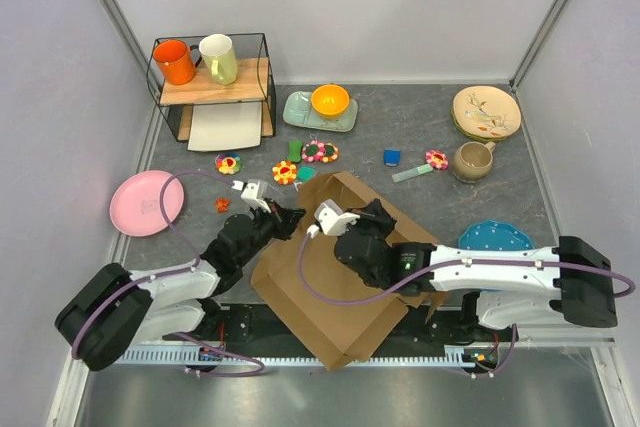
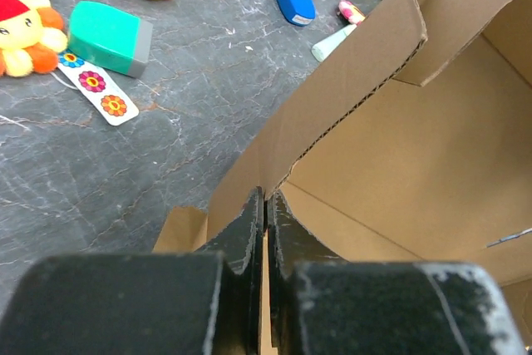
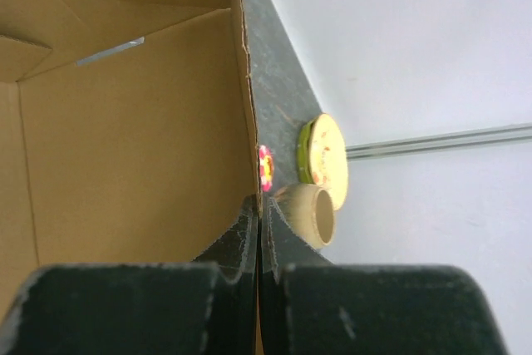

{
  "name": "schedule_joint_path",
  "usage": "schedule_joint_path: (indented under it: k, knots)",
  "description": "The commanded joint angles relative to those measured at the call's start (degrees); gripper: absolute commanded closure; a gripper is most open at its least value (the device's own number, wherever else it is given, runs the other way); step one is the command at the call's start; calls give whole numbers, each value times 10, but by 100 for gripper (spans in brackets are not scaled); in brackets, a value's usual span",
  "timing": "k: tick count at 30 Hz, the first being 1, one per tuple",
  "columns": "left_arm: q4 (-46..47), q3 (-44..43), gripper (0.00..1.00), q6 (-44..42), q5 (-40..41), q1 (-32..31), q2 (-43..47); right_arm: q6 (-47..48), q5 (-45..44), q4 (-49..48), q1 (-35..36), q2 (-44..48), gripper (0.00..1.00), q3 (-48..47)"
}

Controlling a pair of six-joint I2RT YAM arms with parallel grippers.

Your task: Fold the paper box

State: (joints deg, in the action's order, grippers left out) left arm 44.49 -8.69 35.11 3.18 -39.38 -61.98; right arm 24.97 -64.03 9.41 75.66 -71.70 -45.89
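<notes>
The paper box (image 1: 340, 317) is a large brown cardboard piece lying mid-table between the two arms, with its walls partly raised. My left gripper (image 1: 294, 215) is at the box's left side. In the left wrist view its jaws (image 2: 266, 205) are shut on the top edge of a raised cardboard wall (image 2: 357, 81), with the box's inside (image 2: 399, 172) to the right. My right gripper (image 1: 380, 211) reaches in over the box. In the right wrist view it (image 3: 258, 209) is shut on the edge of another wall (image 3: 125, 139).
A pink plate (image 1: 146, 202) lies at the left. A wire shelf (image 1: 212, 82) with two mugs stands at the back left. Small plush flowers (image 1: 320, 152), a teal block (image 2: 108, 37) and a blue piece (image 2: 294, 2) lie behind the box. A beige mug (image 1: 472, 160), a patterned plate (image 1: 486, 111) and a blue plate (image 1: 495, 239) are at the right.
</notes>
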Motion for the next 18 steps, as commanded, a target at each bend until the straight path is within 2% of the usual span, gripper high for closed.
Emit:
schedule_joint_path:
  k: [1, 6, 9, 13, 18]
  knots:
    - [75, 6, 96, 39, -6, -15, -53, 81, -54, -91, 15, -27, 100, 15]
    - [64, -2, 92, 31, -12, -25, -36, 97, -72, -121, 28, -37, 100, 48]
    - [33, -8, 84, 17, -11, -24, -1, 111, -80, -135, 34, -39, 100, 67]
    - [-25, -25, 63, -2, -4, -24, 39, 115, -78, -140, 41, -43, 100, 77]
    - [-47, -24, 54, -19, 3, -24, 67, 125, -79, -151, 56, -56, 100, 92]
